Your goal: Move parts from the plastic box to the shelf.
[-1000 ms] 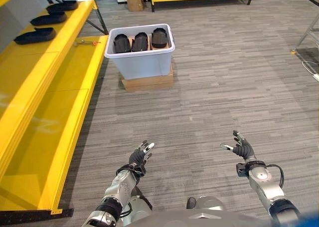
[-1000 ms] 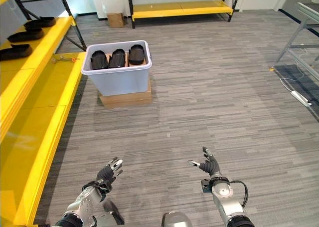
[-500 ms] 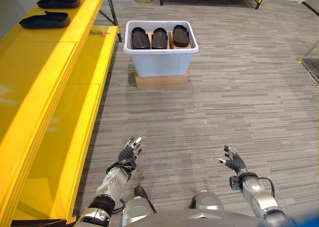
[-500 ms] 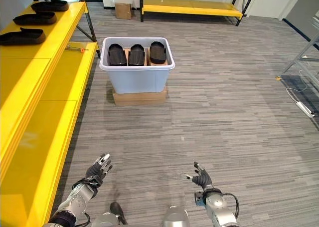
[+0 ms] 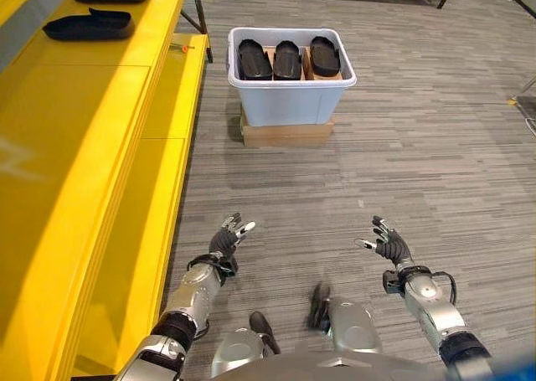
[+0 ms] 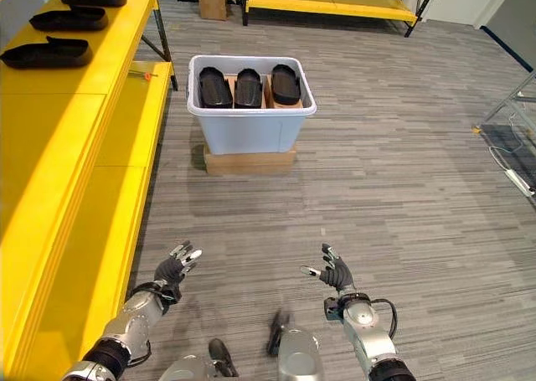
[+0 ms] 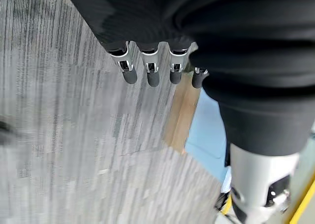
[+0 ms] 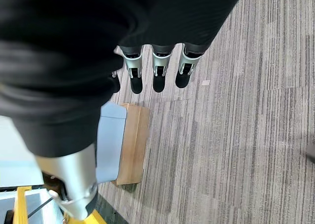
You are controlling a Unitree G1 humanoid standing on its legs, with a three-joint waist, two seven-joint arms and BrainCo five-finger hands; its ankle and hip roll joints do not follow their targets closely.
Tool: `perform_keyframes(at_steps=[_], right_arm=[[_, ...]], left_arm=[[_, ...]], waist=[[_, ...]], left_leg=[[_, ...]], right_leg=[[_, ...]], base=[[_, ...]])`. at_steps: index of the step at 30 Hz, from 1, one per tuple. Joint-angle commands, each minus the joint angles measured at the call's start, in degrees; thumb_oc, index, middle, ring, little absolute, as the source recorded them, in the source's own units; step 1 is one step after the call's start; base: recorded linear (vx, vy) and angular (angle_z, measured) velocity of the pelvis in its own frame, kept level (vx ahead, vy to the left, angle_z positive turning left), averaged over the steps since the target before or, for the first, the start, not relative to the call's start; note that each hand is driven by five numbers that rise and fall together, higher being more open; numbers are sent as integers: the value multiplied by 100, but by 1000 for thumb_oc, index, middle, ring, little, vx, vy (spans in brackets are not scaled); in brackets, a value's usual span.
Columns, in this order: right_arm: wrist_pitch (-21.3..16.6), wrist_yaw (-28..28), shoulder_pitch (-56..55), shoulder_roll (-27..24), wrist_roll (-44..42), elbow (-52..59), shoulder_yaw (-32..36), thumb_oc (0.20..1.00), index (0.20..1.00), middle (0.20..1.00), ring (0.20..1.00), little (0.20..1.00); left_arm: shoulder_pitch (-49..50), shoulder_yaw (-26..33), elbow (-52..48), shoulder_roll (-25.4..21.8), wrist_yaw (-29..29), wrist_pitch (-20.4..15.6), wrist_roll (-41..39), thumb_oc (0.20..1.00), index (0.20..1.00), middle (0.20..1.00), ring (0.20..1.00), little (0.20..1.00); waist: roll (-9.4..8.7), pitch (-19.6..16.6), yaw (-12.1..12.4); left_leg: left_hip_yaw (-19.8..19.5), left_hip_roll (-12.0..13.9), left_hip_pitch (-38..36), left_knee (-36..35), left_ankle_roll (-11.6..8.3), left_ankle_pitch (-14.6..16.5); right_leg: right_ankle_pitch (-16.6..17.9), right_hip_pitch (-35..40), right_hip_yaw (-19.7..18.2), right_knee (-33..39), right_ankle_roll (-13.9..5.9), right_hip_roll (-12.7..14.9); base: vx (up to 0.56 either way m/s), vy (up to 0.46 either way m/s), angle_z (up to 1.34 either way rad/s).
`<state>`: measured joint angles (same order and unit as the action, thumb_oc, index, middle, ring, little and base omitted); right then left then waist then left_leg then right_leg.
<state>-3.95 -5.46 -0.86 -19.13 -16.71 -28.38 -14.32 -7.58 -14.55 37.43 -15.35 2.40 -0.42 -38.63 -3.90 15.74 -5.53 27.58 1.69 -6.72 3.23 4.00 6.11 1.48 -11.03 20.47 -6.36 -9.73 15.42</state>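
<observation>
A pale blue plastic box (image 5: 291, 96) stands on a flat cardboard carton (image 5: 286, 135) ahead of me on the floor. Three black moulded parts (image 5: 288, 59) lie side by side inside it. The yellow shelf (image 5: 92, 130) runs along my left, with three more black parts (image 5: 88, 25) on its far end. My left hand (image 5: 224, 242) and right hand (image 5: 391, 245) hover well above the carpet, well short of the box, fingers straight and empty. The box also appears past the fingers (image 8: 157, 76) of the right hand as a pale shape (image 8: 110, 145).
A second yellow rack (image 6: 331, 0) crosses the far end of the room, with a small cardboard box (image 6: 211, 4) beside it. A small orange-handled tool (image 6: 144, 74) lies on the lower shelf board. Grey carpet stretches between me and the box.
The whole picture has shifted, so the camera has moved: the box now sits nearer and more central. Both hands stay open and empty, held out in front.
</observation>
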Motion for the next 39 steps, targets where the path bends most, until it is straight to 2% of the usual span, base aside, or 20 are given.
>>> perform_keyframes(at_steps=[1,2,3,6,11,15,17,18,19,21,23,24,27,28,30,31,32,34,36,39], right_arm=[[-232,-345,170,-53,-113,118,104,1000,1000,1000,1000,1000],[-181,-398,133,26,-42,110,219,1000,1000,1000,1000,1000],[-181,-429,126,46,-27,78,244,1000,1000,1000,1000,1000],[-225,-563,30,30,-62,23,302,1000,1000,1000,1000,1000],[-116,-705,31,-203,65,-95,391,1000,1000,1000,1000,1000],[-39,-523,60,-423,215,-206,479,1000,1000,1000,1000,1000],[38,-568,70,-506,175,-243,479,1000,1000,1000,1000,1000],[59,-531,72,-562,86,-275,508,1000,1000,1000,1000,1000],[63,-515,72,-573,74,-282,516,1000,1000,1000,1000,1000],[59,-398,88,-656,55,-330,581,1000,1000,1000,1000,1000],[18,-326,94,-702,55,-365,604,1000,1000,1000,1000,1000],[-17,-255,87,-723,77,-388,635,1000,1000,1000,1000,1000],[-149,-157,98,-740,-34,-440,632,1000,1000,1000,1000,1000],[-156,-164,127,-702,-39,-400,573,1000,1000,1000,1000,1000],[-160,-134,104,-647,65,-328,425,1000,1000,1000,1000,1000],[-152,-124,75,-632,113,-275,347,1000,1000,1000,1000,1000],[-164,-58,29,-648,139,-205,248,1000,1000,1000,1000,1000],[-155,-19,0,-653,194,-128,154,1000,1000,1000,1000,1000],[-90,96,24,-617,294,-28,-68,1000,1000,1000,1000,1000],[-36,18,17,-494,456,44,-114,1000,1000,1000,1000,1000]], left_arm=[[-38,-331,-344,-33,173,-24,380,1000,1000,1000,1000,1000],[36,-464,-405,-130,352,-22,599,1000,1000,1000,1000,1000],[51,-495,-411,-135,372,-16,646,1000,1000,1000,1000,1000],[101,-618,-392,-144,508,18,784,1000,1000,1000,1000,1000],[311,-512,-413,-122,696,52,772,1000,1000,1000,1000,1000],[545,-356,-383,-30,661,19,768,1000,1000,1000,1000,1000],[581,-324,-288,21,692,-83,937,1000,1000,1000,1000,1000],[605,-323,-240,45,715,-153,941,1000,1000,1000,1000,1000],[609,-323,-231,50,718,-165,937,1000,1000,1000,1000,1000],[582,-347,-173,83,760,-230,918,1000,1000,1000,1000,1000],[530,-353,-240,56,723,-156,962,1000,1000,1000,1000,1000],[480,-326,-218,79,652,-107,991,1000,1000,1000,1000,1000],[400,-271,-189,43,555,-168,963,1000,1000,1000,1000,1000],[408,-223,-171,5,432,-247,771,1000,1000,1000,1000,1000],[471,-175,-92,30,369,-401,700,1000,1000,1000,1000,1000],[506,-140,-59,37,355,-466,692,1000,1000,1000,1000,1000],[575,-76,-40,40,326,-512,655,1000,1000,1000,1000,1000],[621,-5,-8,37,329,-526,610,1000,1000,1000,1000,1000],[647,203,213,55,330,-645,539,1000,1000,1000,1000,1000],[550,262,292,19,583,-670,750,1000,1000,1000,1000,1000]], waist=[[-22,27,-150],[-5,121,-121],[-3,135,-120],[-52,47,-179],[-76,-117,-208],[-18,-302,-298],[44,-394,-358],[106,-452,-399],[119,-462,-407],[234,-553,-452],[251,-544,-403],[257,-520,-405],[268,-365,-418],[247,-278,-398],[270,-224,-321],[320,-210,-277],[383,-177,-225],[410,-147,-199],[445,-67,-172],[405,-48,-177]], left_leg=[[-249,220,-93,7,-204,325],[-145,382,-191,135,-267,470],[-143,408,-220,174,-266,514],[-319,487,-70,553,-306,635],[-69,620,-145,1002,-342,840],[137,681,-372,1381,-377,1068],[235,790,-406,1691,-507,858],[314,896,-423,1921,-655,606],[326,916,-426,1959,-684,560],[438,1102,-414,2496,-1036,-42],[373,1359,-33,3438,-1265,-508],[354,1282,92,3335,-1147,-290],[391,1221,476,2901,-953,-207],[413,1177,698,2335,-815,-265],[266,1193,965,1354,-841,-699],[156,1268,1071,849,-939,-988],[-45,1384,1121,317,-1104,-1456],[-180,1515,1150,-33,-1176,-1664],[-435,1612,1078,3,-1085,-1349],[-353,1528,1156,538,-967,-1002]], right_leg=[[1173,154,-528,181,-433,334],[1402,62,-372,475,-527,611],[1476,21,-392,435,-527,647],[1206,309,-554,478,-482,416],[565,494,-314,76,-312,90],[60,502,-145,-235,74,-255],[-141,562,-101,-217,290,-503],[-276,636,-55,-155,440,-688],[-297,651,-46,-139,466,-723],[-536,800,74,-9,731,-990],[-684,978,141,130,955,-1164],[-738,976,153,67,965,-1148],[-701,1034,74,24,937,-1127],[-733,1176,-77,-8,877,-1077],[-805,1446,-178,17,829,-1053],[-819,1556,-201,55,801,-1052],[-849,1677,-259,56,776,-1049],[-896,1755,-304,6,758,-1015],[-1304,1715,-458,-629,703,-891],[-1563,1655,-418,-1023,747,-876]], base=[[433,-419,69],[408,-386,83],[534,-490,77],[416,-398,30],[406,-344,35],[379,-324,-19],[315,-316,-20],[225,-242,-21],[196,-203,-17],[209,-238,-1],[224,-289,-6],[221,-199,-21],[196,3,-4],[303,161,3],[321,189,-15],[391,207,-20],[372,190,-26],[416,228,-61],[645,408,-80],[444,292,-72]])
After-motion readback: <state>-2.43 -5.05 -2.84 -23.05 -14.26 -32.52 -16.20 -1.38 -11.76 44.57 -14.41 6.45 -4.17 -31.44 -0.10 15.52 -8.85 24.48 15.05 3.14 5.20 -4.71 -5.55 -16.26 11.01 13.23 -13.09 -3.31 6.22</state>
